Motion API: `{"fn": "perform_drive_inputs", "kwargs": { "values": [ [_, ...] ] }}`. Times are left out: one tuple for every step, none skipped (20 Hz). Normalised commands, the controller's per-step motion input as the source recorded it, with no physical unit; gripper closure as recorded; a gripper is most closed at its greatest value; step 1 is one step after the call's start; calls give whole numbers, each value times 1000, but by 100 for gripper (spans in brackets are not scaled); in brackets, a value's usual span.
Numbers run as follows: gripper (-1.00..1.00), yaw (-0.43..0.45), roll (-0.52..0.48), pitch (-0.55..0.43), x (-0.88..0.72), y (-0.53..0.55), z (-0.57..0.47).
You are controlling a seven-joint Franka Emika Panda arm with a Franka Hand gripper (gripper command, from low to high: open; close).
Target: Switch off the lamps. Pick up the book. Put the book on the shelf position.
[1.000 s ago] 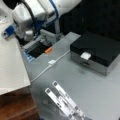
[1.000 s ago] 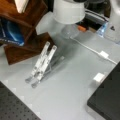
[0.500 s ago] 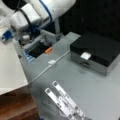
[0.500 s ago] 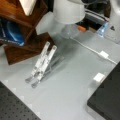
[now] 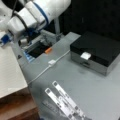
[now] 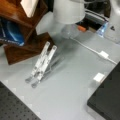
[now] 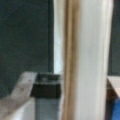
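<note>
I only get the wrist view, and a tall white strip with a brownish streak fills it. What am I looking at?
Observer: Probably the book. In a front view it is a wide white slab held in the claw over a brown wooden shelf.
Visitor: Where is the robot?
Observer: Its white arm reaches over the book's far corner, at a front view's top left. The claw itself just shows at the left edge.
Visitor: Anything else on the table?
Observer: A black-topped silver box at a front view's right, and a slatted metal rack beside the shelf.
</note>
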Motion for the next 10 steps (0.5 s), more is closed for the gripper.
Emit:
{"fn": "perform_drive_inputs", "kwargs": {
  "values": [
    [100,153,-2,-122,-258,-18,-127],
    [100,151,-1,-126,-250,-10,-128],
    [100,142,9,-131,-247,-2,-147],
    [100,128,22,-139,-246,4,-175],
    [100,114,22,-154,-246,13,-212],
    [100,91,23,-171,-226,15,-196],
    [100,61,35,-189,-226,22,-218],
    [100,55,37,-192,-221,26,-218],
    [100,47,43,-190,-216,33,-223],
    [100,44,48,-188,-205,46,-226]
  ]
}}
